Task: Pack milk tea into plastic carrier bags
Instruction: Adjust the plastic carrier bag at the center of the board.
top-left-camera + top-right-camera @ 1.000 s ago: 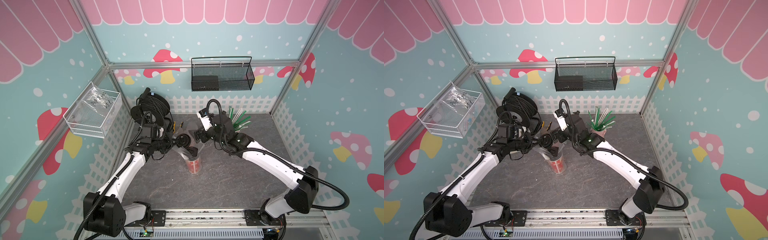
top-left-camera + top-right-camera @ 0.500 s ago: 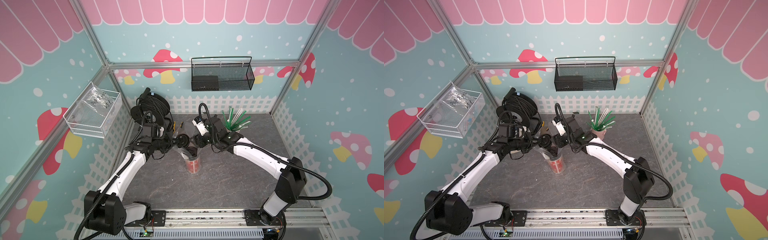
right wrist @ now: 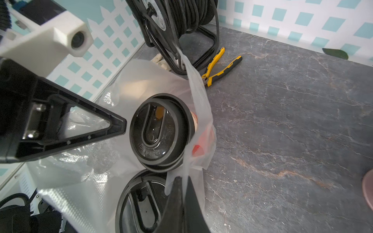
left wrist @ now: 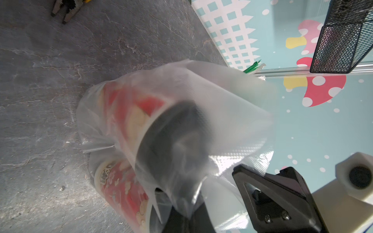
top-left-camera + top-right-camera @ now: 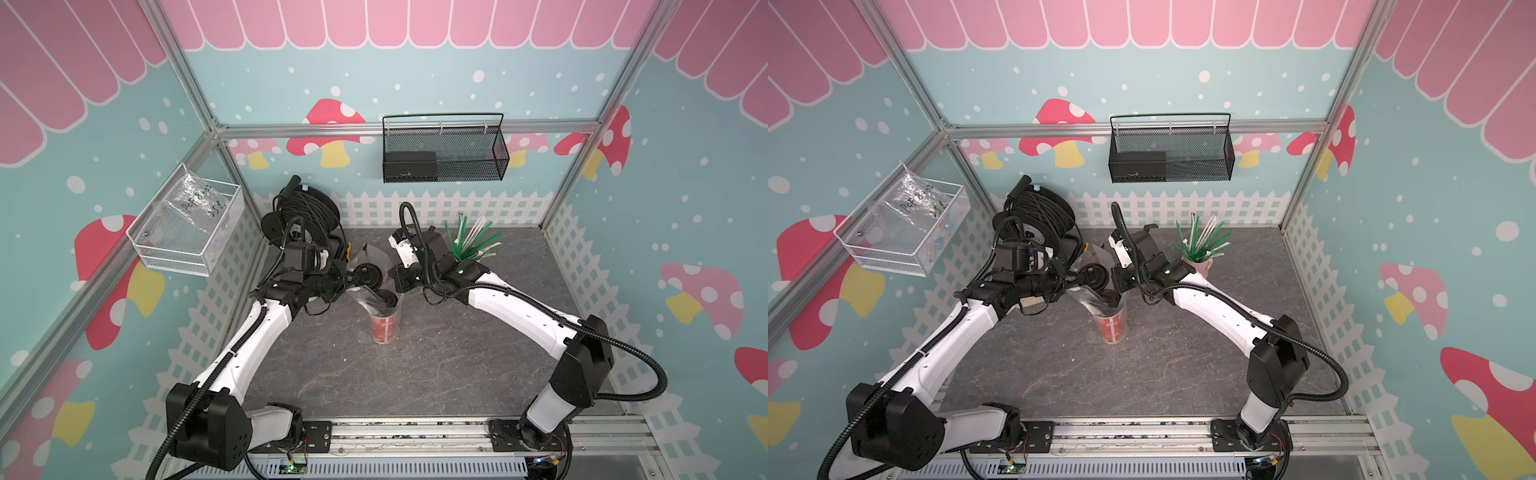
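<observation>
Left tool (image 4: 186, 218) at the cups' (image 3: 159, 131) 9 o'clock and right tool (image 3: 180, 179) at 3 o'clock both pinch the thin bag (image 3: 198, 86), so an uneven pull may tear it or topple them.

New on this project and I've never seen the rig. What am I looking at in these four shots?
Two white robot arms share a grey table. Two pictures look down from one overhead stereo camera. The other two come from a camera on each arm's wrist. On the table stand a lidded cup and a second cup, with a thin clear bag around them. Also on the table are a cable reel, pliers and a straw pot. The left claw and the right claw are each shut on the bag's top edge, holding its mouth up around the cups.
</observation>
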